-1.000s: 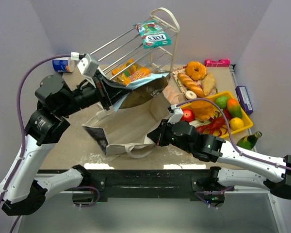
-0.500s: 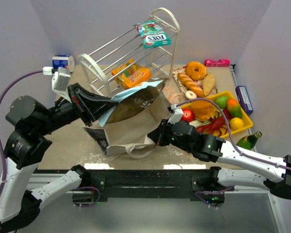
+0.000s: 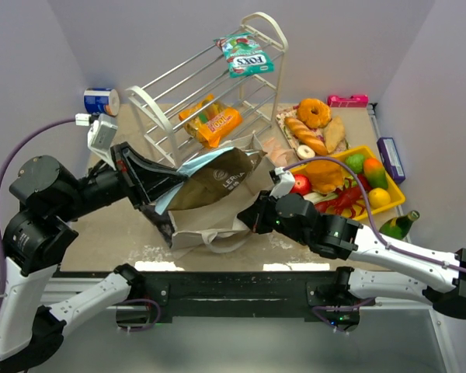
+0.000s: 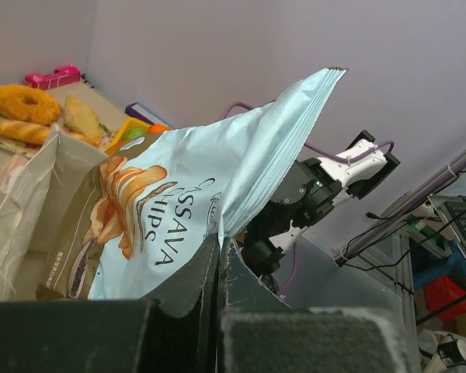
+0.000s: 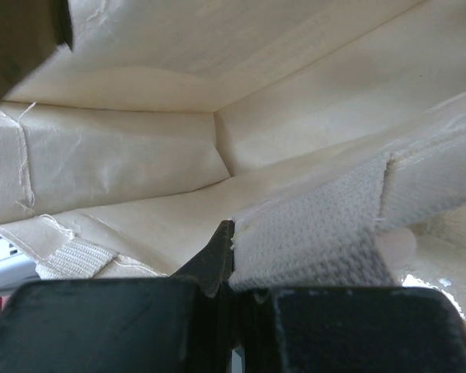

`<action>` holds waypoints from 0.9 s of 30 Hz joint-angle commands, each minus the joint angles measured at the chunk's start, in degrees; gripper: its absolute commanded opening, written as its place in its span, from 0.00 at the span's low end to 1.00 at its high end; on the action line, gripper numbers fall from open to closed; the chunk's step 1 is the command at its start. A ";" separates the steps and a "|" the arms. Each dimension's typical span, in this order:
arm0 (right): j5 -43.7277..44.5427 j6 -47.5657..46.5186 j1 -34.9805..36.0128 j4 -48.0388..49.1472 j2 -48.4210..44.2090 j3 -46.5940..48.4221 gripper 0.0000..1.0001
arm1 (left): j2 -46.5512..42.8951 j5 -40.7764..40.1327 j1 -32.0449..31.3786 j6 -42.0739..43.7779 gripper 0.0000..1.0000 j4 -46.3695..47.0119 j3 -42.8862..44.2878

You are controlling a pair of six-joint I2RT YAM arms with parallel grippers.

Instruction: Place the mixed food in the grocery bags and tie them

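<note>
My left gripper (image 4: pixel 217 252) is shut on the top edge of a light blue chips packet (image 4: pixel 194 186). In the top view the packet (image 3: pixel 185 172) sits at the mouth of the beige cloth tote (image 3: pixel 206 217), its own dark printed side (image 3: pixel 221 175) facing the camera. My right gripper (image 3: pixel 254 217) is shut on the tote's woven handle (image 5: pixel 318 233) at its right rim, looking into the pale inside (image 5: pixel 140 163). A green-white packet (image 3: pixel 245 54) and an orange packet (image 3: pixel 215 121) lie on the wire rack. Toy fruit, with a red apple (image 3: pixel 300 185), fills the yellow tray.
The white wire rack (image 3: pixel 171 85) stands behind the tote. A yellow tray (image 3: pixel 394 203) with a red lobster (image 3: pixel 342 200) is at the right, bread and a donut (image 3: pixel 314 114) behind it. A blue can (image 3: pixel 101 101), a green bottle (image 3: pixel 398 225) and a purple box (image 3: pixel 391 159) stand at the edges.
My left arm has swung left and down from beside the rack, drawing the blue packet lower onto the tote's mouth. The packet's dark side has moved lower. The right arm has stayed still.
</note>
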 commanded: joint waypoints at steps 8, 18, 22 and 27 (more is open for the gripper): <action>4.66 -2.09 -0.01 1.19 -2.02 3.55 0.00 | -2.07 -2.48 0.47 1.97 0.00 -5.78 -6.99; 4.57 -2.01 -0.02 1.19 -1.67 3.73 0.00 | 1.97 -12.92 0.38 14.96 1.00 -7.63 -2.52; 4.57 -2.01 -0.02 0.92 -1.85 3.90 0.00 | 4.60 -23.45 0.38 21.91 1.00 -7.53 -3.74; 5.10 -2.09 0.07 0.57 -2.11 4.26 0.00 | 10.67 -23.75 0.38 26.31 1.00 -7.80 -8.04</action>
